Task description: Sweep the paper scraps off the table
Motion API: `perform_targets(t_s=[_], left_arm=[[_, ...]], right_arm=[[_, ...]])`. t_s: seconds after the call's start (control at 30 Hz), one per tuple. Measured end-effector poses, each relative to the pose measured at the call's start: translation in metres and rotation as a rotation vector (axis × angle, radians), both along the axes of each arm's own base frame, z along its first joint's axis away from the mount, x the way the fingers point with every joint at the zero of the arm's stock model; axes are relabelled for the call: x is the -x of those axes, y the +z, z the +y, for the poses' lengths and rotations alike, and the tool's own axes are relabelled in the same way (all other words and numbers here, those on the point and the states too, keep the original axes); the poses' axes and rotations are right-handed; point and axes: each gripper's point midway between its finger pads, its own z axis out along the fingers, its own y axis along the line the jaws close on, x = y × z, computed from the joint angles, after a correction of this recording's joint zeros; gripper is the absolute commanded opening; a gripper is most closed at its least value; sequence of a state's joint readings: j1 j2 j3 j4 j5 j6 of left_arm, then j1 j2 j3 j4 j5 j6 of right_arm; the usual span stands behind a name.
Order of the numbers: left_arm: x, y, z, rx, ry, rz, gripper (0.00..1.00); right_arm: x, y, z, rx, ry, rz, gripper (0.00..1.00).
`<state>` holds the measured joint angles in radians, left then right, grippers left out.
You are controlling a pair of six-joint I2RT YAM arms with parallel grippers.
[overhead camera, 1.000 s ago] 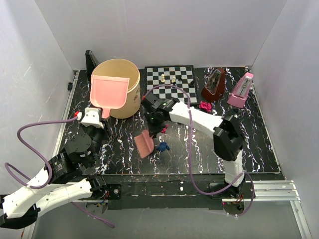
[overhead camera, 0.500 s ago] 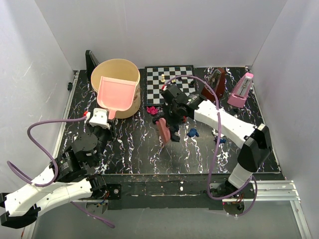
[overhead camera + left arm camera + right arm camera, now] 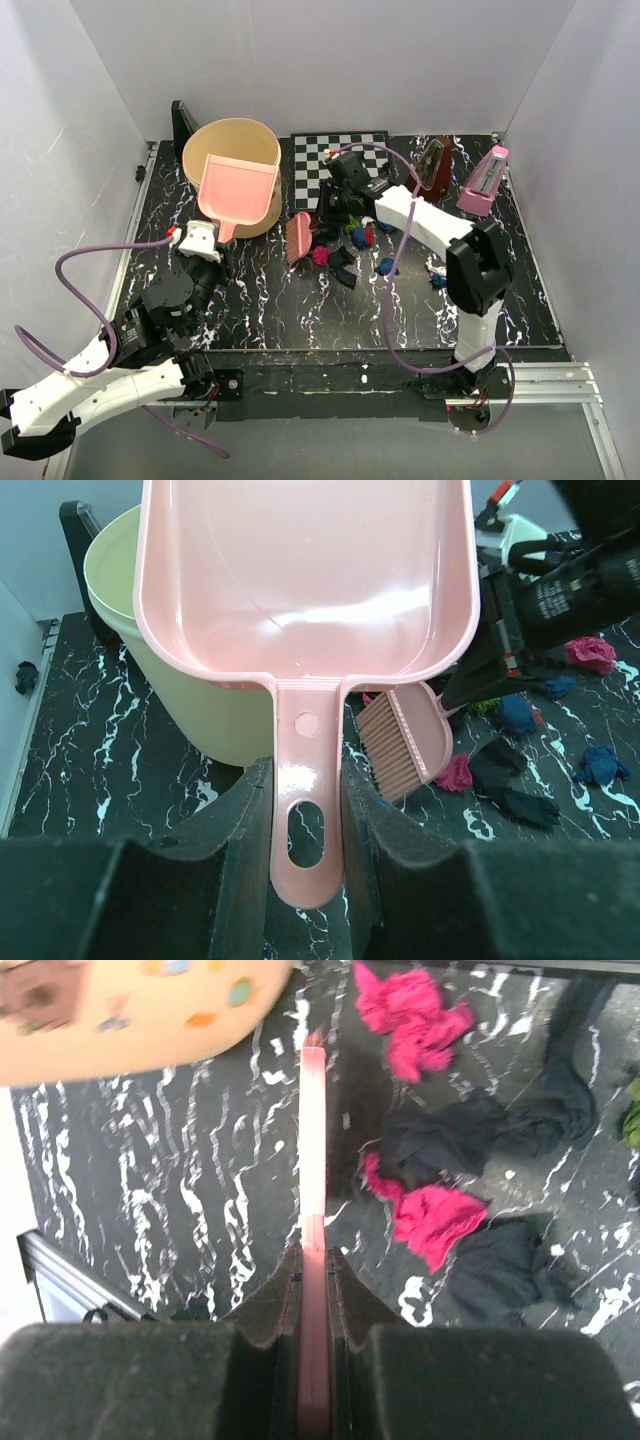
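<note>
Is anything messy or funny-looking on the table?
Yes. Crumpled paper scraps, pink, blue, black and green, lie scattered on the black table just in front of the chessboard, beside the pink brush. A couple of blue ones sit farther right. Nothing looks broken or tipped over.

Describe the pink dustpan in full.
The dustpan is glossy pink plastic: a wide, empty scoop with raised side walls and a flat handle with an oval hanging hole. The left gripper clamps the handle, holding the scoop above the table, over the near rim of the beige bucket; contact with it is unclear.
</note>
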<state>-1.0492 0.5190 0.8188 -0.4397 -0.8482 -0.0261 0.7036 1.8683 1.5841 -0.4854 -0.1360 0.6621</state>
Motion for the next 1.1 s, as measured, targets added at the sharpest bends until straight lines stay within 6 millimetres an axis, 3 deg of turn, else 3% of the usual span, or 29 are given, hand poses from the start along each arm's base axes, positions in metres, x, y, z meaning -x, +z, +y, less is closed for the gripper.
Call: perform_targets(t_s=[0.13, 0.23, 0.4, 0.53, 0.83, 0.93, 1.1], left_arm=[[0.0, -0.004, 0.0, -0.008, -0.001, 0.004, 0.0], [0.0, -0.004, -0.001, -0.008, -0.003, 0.005, 0.0], [0.0, -0.007, -0.005, -0.01, -0.021, 0.005, 0.0], [-0.001, -0.011, -0.011, -0.024, -0.037, 0.013, 0.0], [-0.001, -0.016, -0.016, -0.033, -0.056, 0.023, 0.0], [-0.001, -0.017, -0.017, -0.031, -0.063, 0.025, 0.0], [-0.001, -0.018, -0.02, -0.031, -0.079, 0.03, 0.0]], right_arm=[[-0.019, -0.039, -0.009, 0.019, -0.075, 0.093, 0.01], [-0.03, -0.046, -0.02, 0.06, -0.132, 0.14, 0.01], [-0.049, -0.009, -0.06, 0.23, -0.28, 0.037, 0.01], [-0.035, 0.015, -0.098, 0.335, -0.346, -0.01, 0.01], [-0.008, 0.082, -0.156, 0.367, -0.423, -0.165, 0.01], [-0.011, 0.09, -0.196, 0.46, -0.541, -0.197, 0.01], [-0.018, 0.087, -0.254, 0.726, -0.629, -0.248, 0.01]])
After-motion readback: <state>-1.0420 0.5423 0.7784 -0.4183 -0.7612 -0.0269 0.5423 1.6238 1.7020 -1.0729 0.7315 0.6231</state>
